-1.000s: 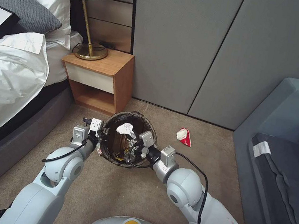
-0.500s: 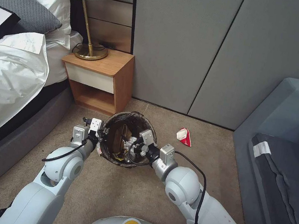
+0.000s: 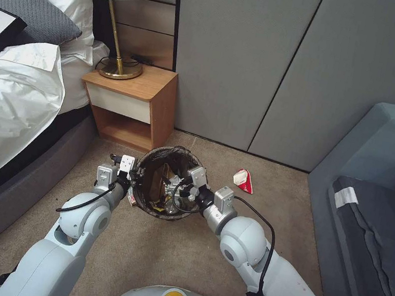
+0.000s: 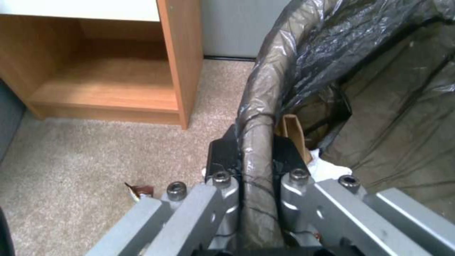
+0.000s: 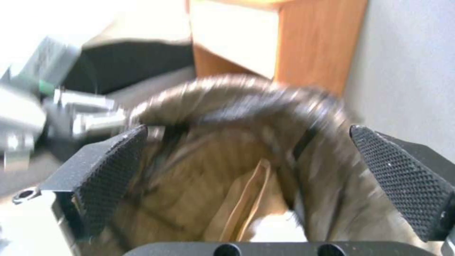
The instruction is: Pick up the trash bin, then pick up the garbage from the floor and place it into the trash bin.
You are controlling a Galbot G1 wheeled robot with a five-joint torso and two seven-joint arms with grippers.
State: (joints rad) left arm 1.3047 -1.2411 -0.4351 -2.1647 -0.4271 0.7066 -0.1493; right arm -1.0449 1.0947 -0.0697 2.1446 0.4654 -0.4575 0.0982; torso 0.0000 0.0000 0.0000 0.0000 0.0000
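The bin [image 3: 167, 183] sits on the carpet [image 3: 180, 255] in front of the nightstand [image 3: 132, 102], between the bed [image 3: 9, 103] and the sofa [image 3: 379, 197]. Its dark bag [image 4: 294, 46] is folded over the rim.

The left gripper [image 4: 256, 156] is at the bin's left edge, its two black fingers [image 4: 221, 154] clamped on the bag-covered rim, one outside and one inside. In the head view the same gripper [image 3: 133, 179] meets the rim from the left.

The right gripper [image 3: 178, 187] is over the bin's mouth, reaching in from the right. Its textured pads [image 5: 111, 170] stand wide apart with nothing between them, and through the gap you look at a slant across the bin.

Inside, a tan paper bag [image 5: 246, 199] stands on edge against the liner, and something white [image 5: 279, 227] lies at the bottom beside it; it looks like tissue, though the blur makes that hard to be sure of. From the left wrist the paper bag [image 4: 296, 137] and the white piece [image 4: 332, 167] show just inside the rim.

On the carpet, a red-and-white packet [image 3: 244, 180] lies well to the right of the bin, near the wall [image 3: 280, 66]. A small red wrapper [image 4: 140, 190] lies on the floor just outside the bin by the left gripper.
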